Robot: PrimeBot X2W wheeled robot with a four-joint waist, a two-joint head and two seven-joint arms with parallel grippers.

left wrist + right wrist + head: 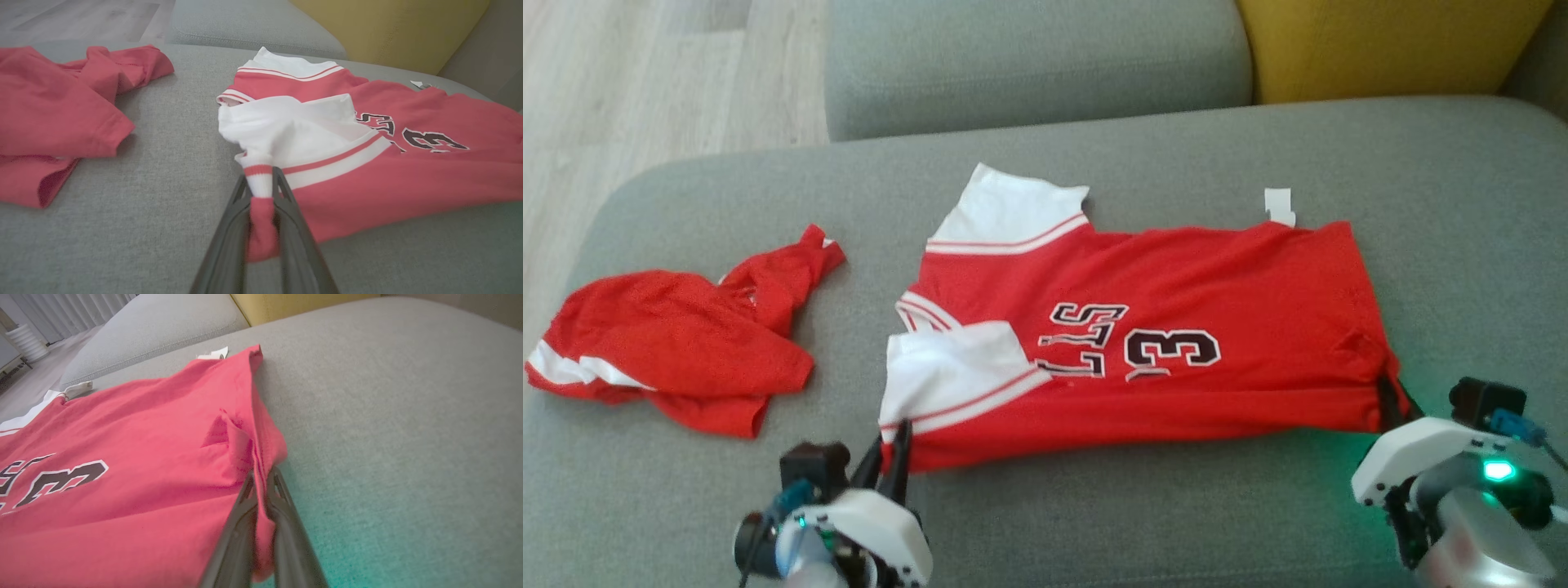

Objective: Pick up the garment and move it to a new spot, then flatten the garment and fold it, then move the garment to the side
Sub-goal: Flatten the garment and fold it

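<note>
The garment (1160,343), a red jersey with white sleeves and dark lettering, lies spread across the grey sofa seat. My left gripper (894,437) is shut on its near left corner, where the white striped sleeve (261,171) bunches between the fingers. My right gripper (1392,400) is shut on the near right corner, a pinched red fold (261,473) squeezed between its dark fingers. The garment (122,465) stays flat between both grips, and a white tag (1280,204) pokes out at its far edge.
A second red garment (670,347) lies crumpled on the seat to the left. Grey back cushions (1037,57) and a yellow cushion (1388,45) stand behind. The seat's left edge drops to a pale wooden floor (645,73). Bare seat lies to the right.
</note>
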